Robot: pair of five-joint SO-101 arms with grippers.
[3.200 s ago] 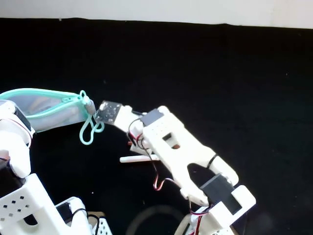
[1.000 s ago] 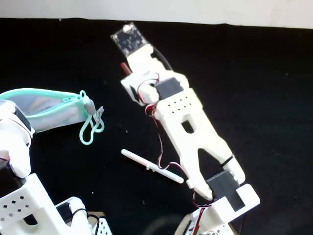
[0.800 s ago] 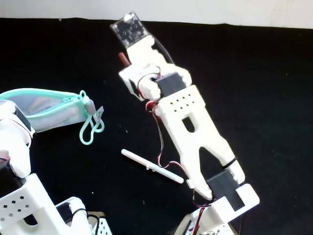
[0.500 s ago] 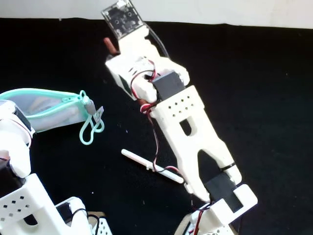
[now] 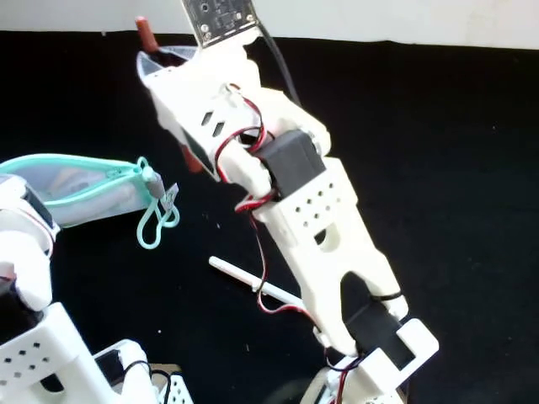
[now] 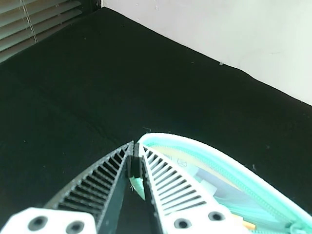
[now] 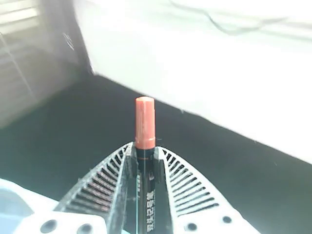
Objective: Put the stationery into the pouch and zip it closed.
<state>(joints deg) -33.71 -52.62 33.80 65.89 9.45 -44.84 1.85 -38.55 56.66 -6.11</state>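
Note:
A mint-edged translucent pouch (image 5: 80,181) lies at the left, its zip open, with a zipper pull (image 5: 168,198) and a mint loop (image 5: 156,223) at its right end. My left gripper (image 6: 132,163) is shut on the pouch (image 6: 204,170) rim; paper and a pencil tip show inside. My right gripper (image 7: 145,146) is shut on a black pen with a red-brown cap (image 7: 145,119). It is held high over the table's back, above and to the right of the pouch, and the pen's cap (image 5: 145,32) sticks out past the fingers. A white pen (image 5: 253,282) lies on the table.
The black table ends at a pale wall (image 5: 379,21) along the back. The raised right arm (image 5: 312,219) crosses the middle and hides part of the white pen. The left arm's base (image 5: 42,353) fills the near left corner.
The right arm has risen and swung left with the red-capped pen, which now stands nearer the pouch's side. The pouch, the left arm and the white pen have not moved.

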